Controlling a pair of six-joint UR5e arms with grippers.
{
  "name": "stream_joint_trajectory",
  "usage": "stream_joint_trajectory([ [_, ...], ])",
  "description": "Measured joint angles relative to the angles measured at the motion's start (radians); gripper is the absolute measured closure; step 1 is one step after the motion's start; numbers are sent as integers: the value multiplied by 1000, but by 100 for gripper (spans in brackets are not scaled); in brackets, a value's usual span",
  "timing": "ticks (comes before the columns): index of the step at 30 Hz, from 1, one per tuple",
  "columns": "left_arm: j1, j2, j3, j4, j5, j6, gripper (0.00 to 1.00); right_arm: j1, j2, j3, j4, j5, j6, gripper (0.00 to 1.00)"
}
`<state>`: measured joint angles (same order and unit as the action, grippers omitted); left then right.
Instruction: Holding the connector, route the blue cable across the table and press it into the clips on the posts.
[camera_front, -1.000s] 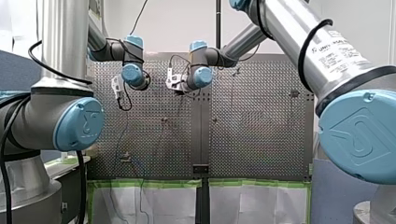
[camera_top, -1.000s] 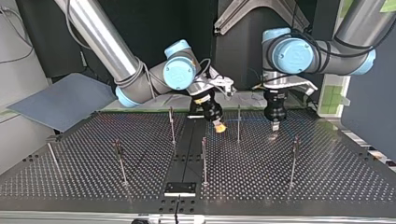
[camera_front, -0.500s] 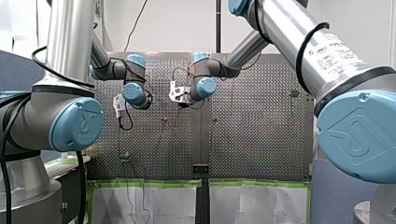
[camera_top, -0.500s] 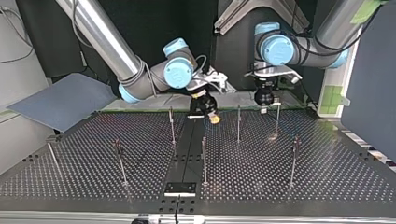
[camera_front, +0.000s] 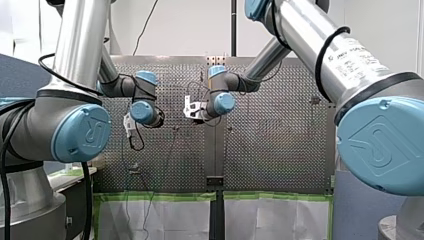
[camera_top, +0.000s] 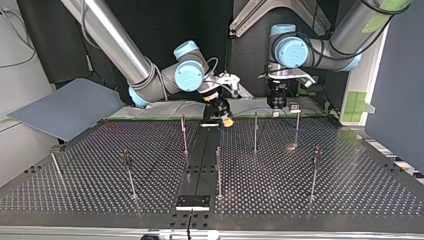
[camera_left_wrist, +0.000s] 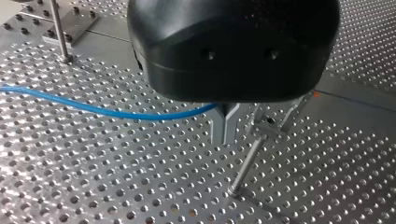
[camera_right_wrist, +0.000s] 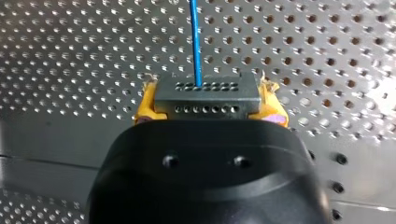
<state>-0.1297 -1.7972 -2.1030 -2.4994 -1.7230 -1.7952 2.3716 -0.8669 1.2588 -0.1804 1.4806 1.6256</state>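
- Your right gripper (camera_right_wrist: 208, 102), its yellow pads (camera_right_wrist: 145, 101) clamped on the grey perforated connector block (camera_right_wrist: 207, 86), drew back past the thin metal post (camera_top: 255, 131) since a second ago.
- Your left gripper (camera_left_wrist: 224, 127), metal fingers (camera_left_wrist: 218, 128) pinched together on the thin blue cable (camera_left_wrist: 107, 110), went back toward the table's back edge.

my left arm (camera_top: 345, 35) and my right arm (camera_top: 115, 45) both reach in over the table's back edge in the top view, wrists bent down. left gripper (camera_left_wrist: 225, 125): near vertical, metal fingers (camera_left_wrist: 218, 128) pressed together, blue cable (camera_left_wrist: 93, 108) looks pinched between them, can't confirm. right gripper (camera_right_wrist: 206, 100): tilted, yellow pads (camera_right_wrist: 148, 100) clamped on both ends of connector (camera_right_wrist: 206, 93)
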Motion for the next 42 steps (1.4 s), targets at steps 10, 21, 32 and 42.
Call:
stream_joint_trajectory([
  [10,24,-88,14,82,-4,-3,100,0,55,0,-48,-21,4,100],
  [21,27,-176,45,138,31,-22,100,-15,59,-1,-100,-32,24,100],
  [32,38,-185,61,151,46,-33,100,-34,61,-1,-107,-34,33,100],
  [42,41,-186,61,161,99,-28,100,-41,87,-1,-105,-34,42,100],
])
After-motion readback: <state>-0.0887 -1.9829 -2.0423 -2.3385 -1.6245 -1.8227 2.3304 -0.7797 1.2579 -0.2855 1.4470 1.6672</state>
